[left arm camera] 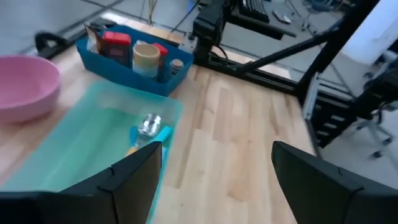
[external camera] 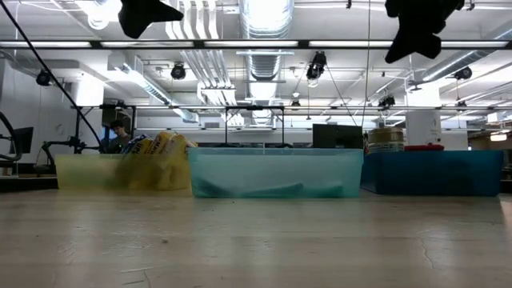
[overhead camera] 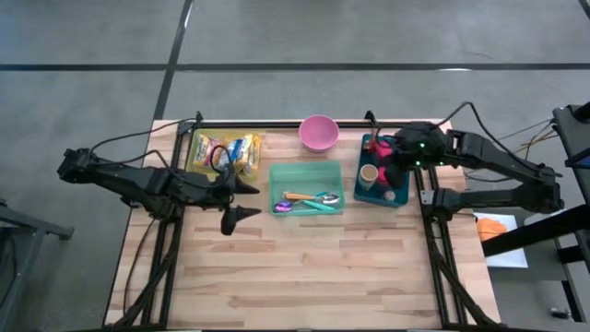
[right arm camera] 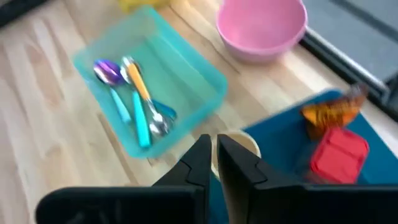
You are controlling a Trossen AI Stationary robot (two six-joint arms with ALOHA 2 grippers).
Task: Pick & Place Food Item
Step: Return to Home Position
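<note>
The left gripper [overhead camera: 252, 200] is hovering over the bench [overhead camera: 304, 272], just beside the green bin [overhead camera: 304, 175] on its left. Its fingers are standing wide apart and gripping nothing. The right gripper [right arm camera: 214, 146] is hanging above the blue bin [left arm camera: 130, 74], with its fingers drawn almost together and nothing between them. In the low view both are showing high above the bench, well clear of the bins.

The three bins are sitting in a row along the far part of the bench – yellow on the left, green in the middle, blue on the right. The red seasoning can [right arm camera: 339, 152] is lying inside the blue bin, next to a tan cup [left arm camera: 146, 56] and an orange packet [right arm camera: 329, 112]. The yellow spoon [right arm camera: 138, 84] is resting in the green bin among other spoons. The noodle packs [overhead camera: 224, 150] are filling the yellow bin [overhead camera: 193, 164]. A pink bowl [overhead camera: 318, 132] is sitting on the bench behind the green bin, at the far edge.
</note>
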